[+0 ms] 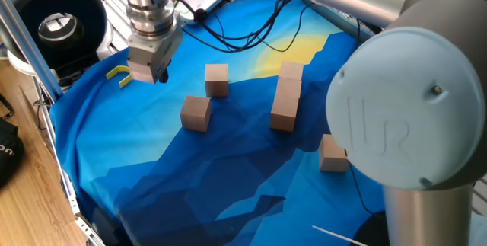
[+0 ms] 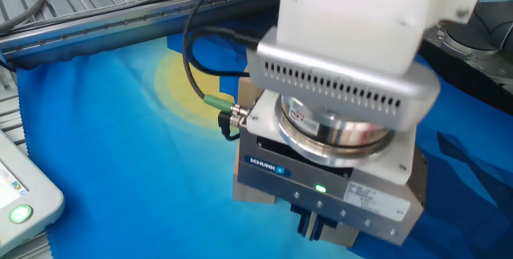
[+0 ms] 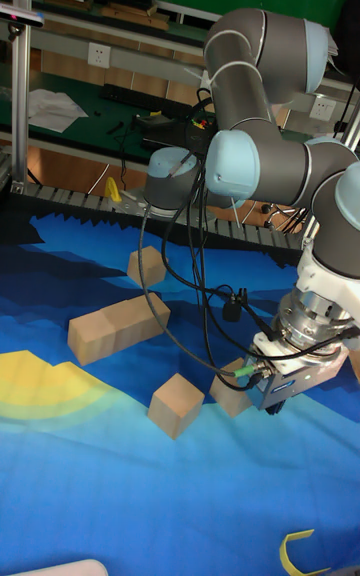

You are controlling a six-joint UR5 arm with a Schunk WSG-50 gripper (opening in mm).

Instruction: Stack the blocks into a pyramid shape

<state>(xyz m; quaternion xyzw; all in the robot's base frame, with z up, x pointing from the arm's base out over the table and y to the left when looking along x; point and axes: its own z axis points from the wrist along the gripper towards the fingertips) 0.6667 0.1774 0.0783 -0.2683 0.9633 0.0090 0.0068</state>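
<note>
Hanging above the blue cloth [image 1: 152,170], the claw [image 1: 158,77] has its fingers close together with nothing between them, and it sits just right of the small yellow U-shaped piece [image 1: 119,75]. Next come two single blocks near each other, one [image 1: 195,113] nearer the front and one [image 1: 217,79] further back. Right of them three blocks [image 1: 286,96] lie touching in a row. Furthest right, another block [image 1: 332,154] is partly hidden behind the arm [image 1: 403,132].
</note>
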